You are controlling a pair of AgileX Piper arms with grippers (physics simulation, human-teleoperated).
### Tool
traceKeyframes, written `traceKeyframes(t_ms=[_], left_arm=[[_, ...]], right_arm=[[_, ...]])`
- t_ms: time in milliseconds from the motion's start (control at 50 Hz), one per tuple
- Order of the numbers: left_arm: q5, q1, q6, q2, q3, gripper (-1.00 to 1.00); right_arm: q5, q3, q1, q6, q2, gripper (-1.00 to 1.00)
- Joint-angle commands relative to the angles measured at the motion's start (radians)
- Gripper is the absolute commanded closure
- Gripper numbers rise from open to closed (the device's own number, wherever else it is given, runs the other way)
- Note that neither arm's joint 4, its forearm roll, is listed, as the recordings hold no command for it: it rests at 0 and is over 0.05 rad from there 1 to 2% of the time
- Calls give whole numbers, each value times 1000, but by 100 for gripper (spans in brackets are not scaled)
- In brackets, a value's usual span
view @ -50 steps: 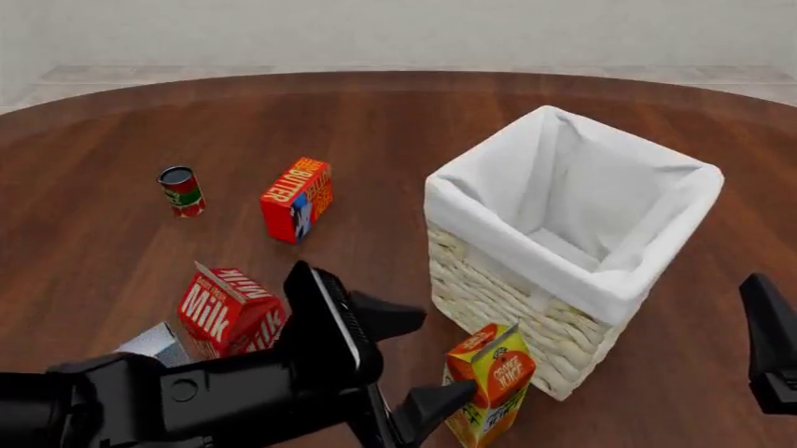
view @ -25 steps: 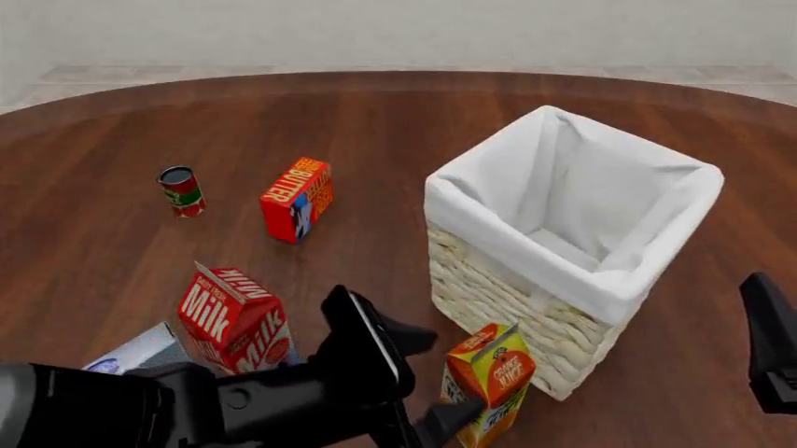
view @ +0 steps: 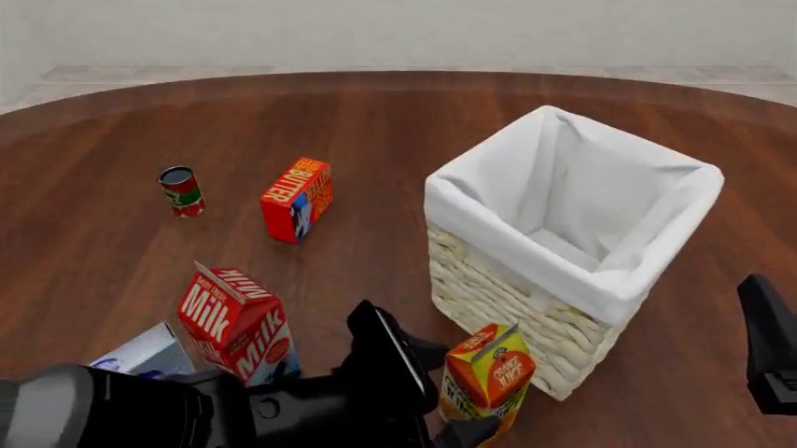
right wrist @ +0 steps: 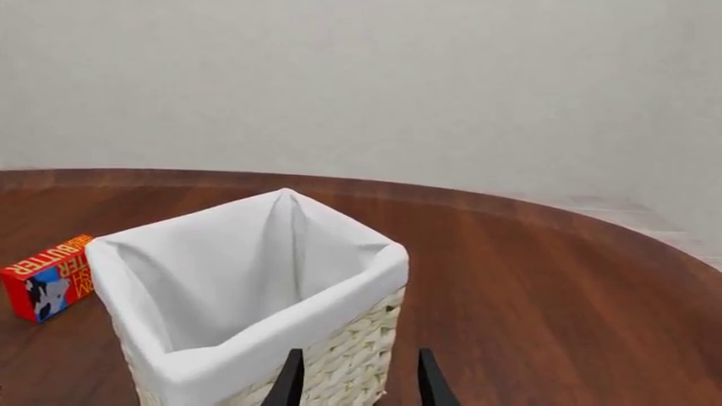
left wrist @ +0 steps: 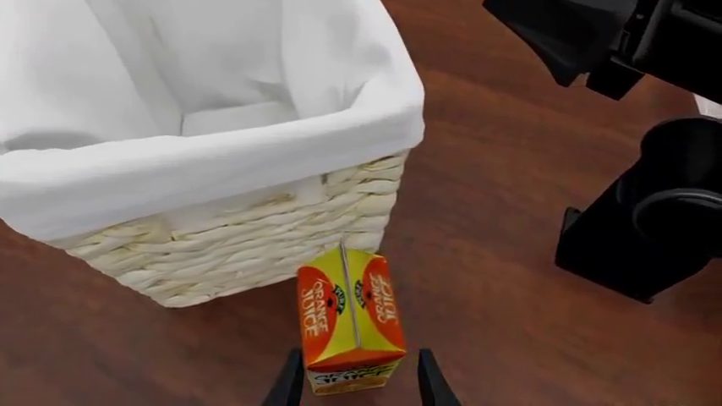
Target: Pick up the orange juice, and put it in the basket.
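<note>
Orange juice [left wrist: 350,321] stands between left end effector [left wrist: 358,382] fingers.

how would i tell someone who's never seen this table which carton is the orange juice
Start at the big wicker basket with the white cloth liner, on the right of the table. The orange juice stands upright at its near corner, with the left claw straddling its base. It is the orange and yellow gable-top carton, unlike the red milk carton further left.

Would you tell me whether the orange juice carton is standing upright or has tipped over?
Upright. The orange juice stands on the table beside the basket, gable ridge uppermost; the left wrist view looks down onto that ridge.
</note>
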Motion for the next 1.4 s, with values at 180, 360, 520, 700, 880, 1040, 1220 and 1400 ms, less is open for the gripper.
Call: traceKeyframes(t_ms=[180,360,520,700,880,1040,1220,1400], left_arm=[[5,-12,-28,43,-23,-100],[3,-12,-45,63,-30,-100],[3,-16,-51,76,-36,-100],[-2,-28,-57,95,-44,-100],[-4,-29,-60,92,-42,-100],[-5,-26,-58,84,-36,100],[-11,-33,-37,74,-31,100],[-18,-45,46,10,-9,100]], right_arm=[[0,3,3,2,0,-100],[-6,11,4,3,1,-100],[0,6,5,4,1,-100],[0,6,7,4,1,-100],[-14,23,7,4,-1,-100],[-13,23,8,3,-1,-100],[-15,25,7,3,-1,-100],[-11,21,6,2,-1,-100]])
